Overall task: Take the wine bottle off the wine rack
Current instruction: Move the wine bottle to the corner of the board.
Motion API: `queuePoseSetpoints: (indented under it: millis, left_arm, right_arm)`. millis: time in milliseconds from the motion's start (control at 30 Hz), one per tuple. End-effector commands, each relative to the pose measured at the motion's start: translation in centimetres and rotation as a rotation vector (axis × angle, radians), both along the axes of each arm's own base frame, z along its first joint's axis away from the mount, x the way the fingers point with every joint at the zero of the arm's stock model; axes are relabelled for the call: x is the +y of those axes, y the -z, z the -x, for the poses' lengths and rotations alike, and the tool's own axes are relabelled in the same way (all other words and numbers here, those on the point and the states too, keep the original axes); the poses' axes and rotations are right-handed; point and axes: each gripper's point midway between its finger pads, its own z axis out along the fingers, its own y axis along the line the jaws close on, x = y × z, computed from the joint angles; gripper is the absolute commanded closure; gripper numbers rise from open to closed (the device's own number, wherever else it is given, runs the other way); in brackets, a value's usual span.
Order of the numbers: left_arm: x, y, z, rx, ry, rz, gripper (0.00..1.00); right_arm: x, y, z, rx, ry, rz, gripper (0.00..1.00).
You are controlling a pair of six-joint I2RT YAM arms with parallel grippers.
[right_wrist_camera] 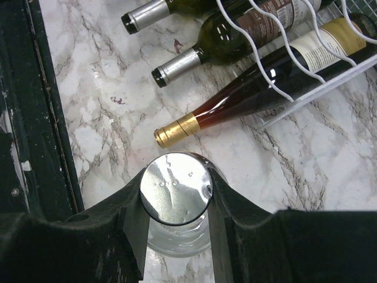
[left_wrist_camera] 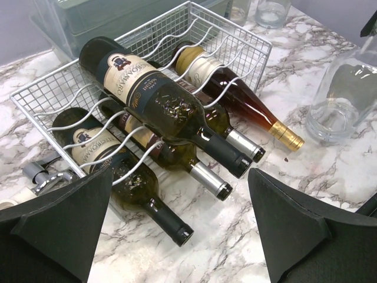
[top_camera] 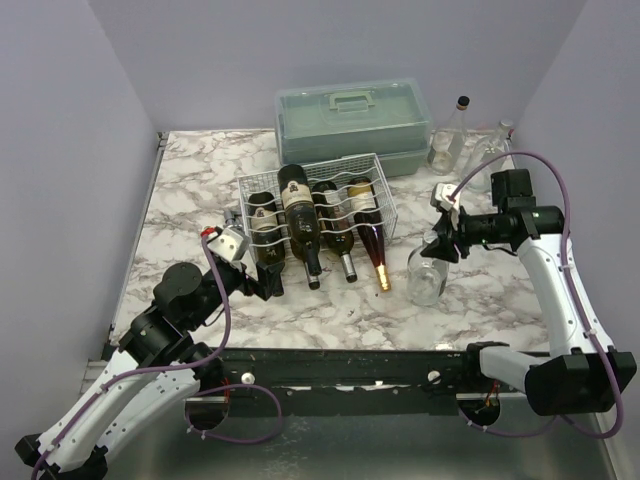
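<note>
- Top external view, lower left: the left jaws stand wide apart and hold nothing. They sit just off the near-left corner of the wine rack, which is mid-frame on the marble worktop.
- The wine bottle, dark with a cream label, lies on top of the rack's wavy wires, its neck pointing toward the bottom of the frame. A grey-green case stands behind the rack.
- Right of the rack, the right jaws are clamped on a clear glass bottle, well apart from the wine bottle.
- The left wrist view shows the layering. The wine bottle rests over the wires, while the leftmost bottle and the amber bottle lie under them.
- In that view the wine bottle's black cap lies in the upper right of the gap between the pads. It is near the right pad and touches neither.
- Only the right wrist view shows the grip. Both fingers press the sides of the clear glass bottle, and the amber bottle's gold-foiled neck lies just above it in the frame.
</note>
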Motion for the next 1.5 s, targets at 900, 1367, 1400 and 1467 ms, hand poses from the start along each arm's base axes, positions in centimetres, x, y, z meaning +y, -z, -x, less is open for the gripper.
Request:
queuePoseSetpoints:
  millis: [900, 1367, 1400, 1467]
  left_arm:
    - [-0.3, 1.1, 0.1, 0.022, 0.022, -0.037, 0.01]
    - [-0.1, 1.1, 0.0, 0.019, 0.014, -0.042, 0.01]
    - [-0.1, 1.1, 0.0, 0.019, 0.015, -0.042, 0.01]
    - [-0.1, 1.1, 0.0, 0.018, 0.014, -0.042, 0.01]
  right_arm:
    - [-7.6, -7.2, -16.2, -0.366, 0.556, -0.121, 1.0]
    - [-11.0, -8.0, -22.6, -0.442, 0.805, -0.214, 1.0]
    - [-11.4, -8.0, -23.0, -0.451, 0.824, -0.214, 1.0]
    - [-11.9, -7.7, -23.6, -0.469, 0.851, -0.213, 1.0]
